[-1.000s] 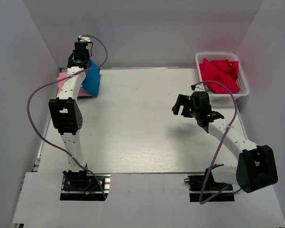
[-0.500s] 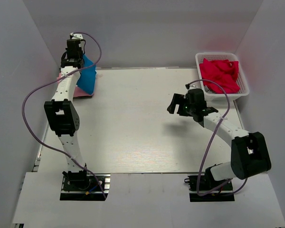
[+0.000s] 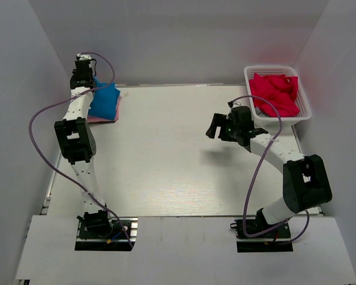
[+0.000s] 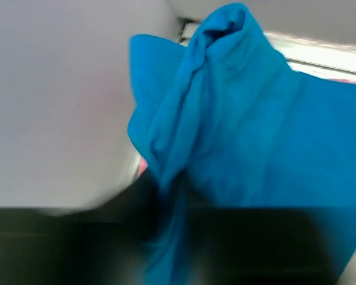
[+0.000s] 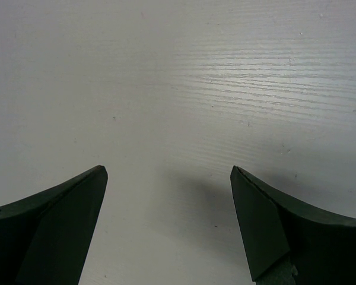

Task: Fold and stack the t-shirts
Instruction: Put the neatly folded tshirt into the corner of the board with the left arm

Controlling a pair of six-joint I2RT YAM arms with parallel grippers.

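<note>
Two robot arms work over a pale surface (image 3: 166, 154). The left jaws hang at the far left corner, just above a bright blue t-shirt (image 3: 105, 102). The shirt lies in a compact bundle on top of a pale pink t-shirt (image 3: 99, 120), and only a thin pink edge shows beneath the blue. Seen from the left wrist, the blue cloth (image 4: 255, 136) rises in a peaked fold close in front of the jaws. The bottom of that view is dark and blurred, so I cannot tell whether the left jaws are pinching the cloth or have let it go. The right jaws stand wide apart and hold nothing; their two dark fingers (image 5: 47, 231) frame bare surface below them. A white basket (image 3: 307, 111) of red cloth (image 3: 276, 92) sits farther out and to the right of these jaws. The step in hand looks like setting the blue shirt on the pink one. To do it well, release low over the middle of the pink shirt. Then lift the jaws straight up so the folds are not dragged loose.
</note>
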